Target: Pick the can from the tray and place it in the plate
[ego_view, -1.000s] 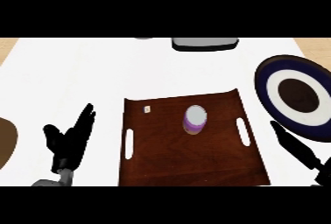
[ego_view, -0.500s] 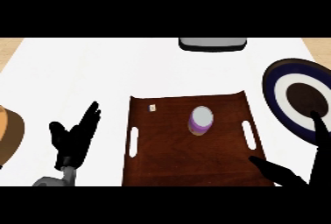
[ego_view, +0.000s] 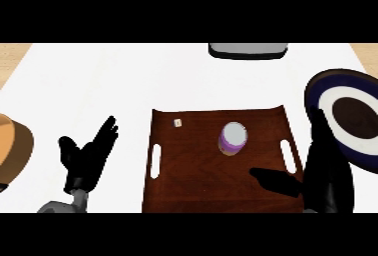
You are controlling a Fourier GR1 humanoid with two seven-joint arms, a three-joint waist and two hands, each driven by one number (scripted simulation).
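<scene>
white counter (ego_view: 111, 85) | wood edge (ego_view: 13, 55) far left | grey appliance (ego_view: 247, 50) at back

No text, brand, number or sign could be read anywhere. The can (ego_view: 233, 138) on the tray (ego_view: 192, 185) showed only a pale top and a purple band, with no lettering that could be made out. A small pale tag (ego_view: 178, 122) lay near the tray's far left corner, but any marks on it were too small to tell.
</scene>
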